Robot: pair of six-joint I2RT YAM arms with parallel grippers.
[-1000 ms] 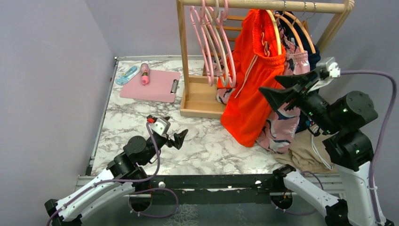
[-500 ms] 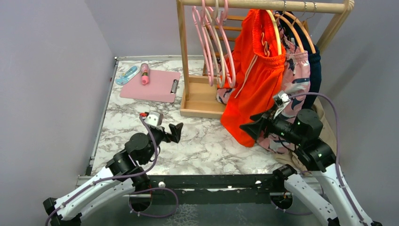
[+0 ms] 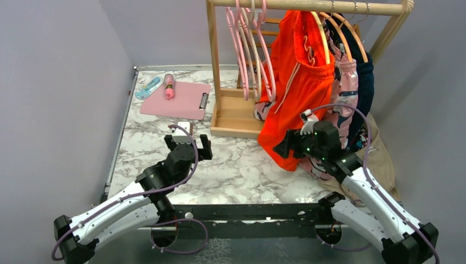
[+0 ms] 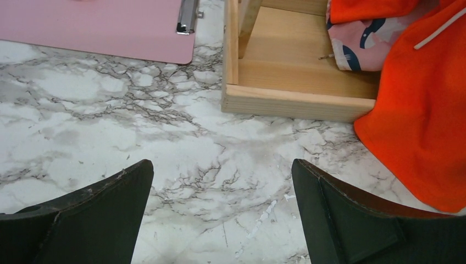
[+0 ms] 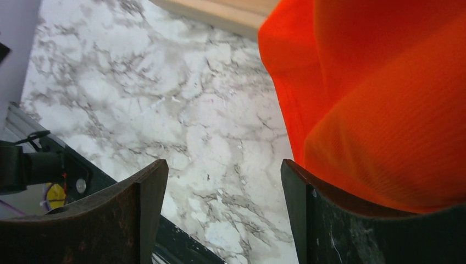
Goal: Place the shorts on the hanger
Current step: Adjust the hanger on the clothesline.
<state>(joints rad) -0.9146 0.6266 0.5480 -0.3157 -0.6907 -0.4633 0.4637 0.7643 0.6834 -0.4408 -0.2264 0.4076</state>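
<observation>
The orange-red shorts (image 3: 297, 93) hang from the wooden rail on the pale-yellow hanger (image 3: 325, 47), with the white drawstring dangling down the front. Their hem reaches the marble tabletop. My right gripper (image 3: 283, 147) is low beside that hem, open; in the right wrist view the shorts (image 5: 384, 93) lie just past the right finger and only marble shows between the fingers of the gripper (image 5: 224, 163). My left gripper (image 3: 189, 144) hovers open over the marble, left of the shorts (image 4: 423, 126), and the gripper (image 4: 221, 165) holds nothing.
A wooden rack (image 3: 236, 118) carries pink hangers (image 3: 247, 49), darker hangers and pink shark-pattern shorts (image 3: 343, 93). A beige garment (image 3: 379, 159) lies at the right edge. A pink clipboard (image 3: 176, 99) with a pink bottle (image 3: 169, 85) sits at the back left.
My right arm has come down from beside the upper part of the shorts to their hem, moving left. My left gripper has turned and sunk a little.
</observation>
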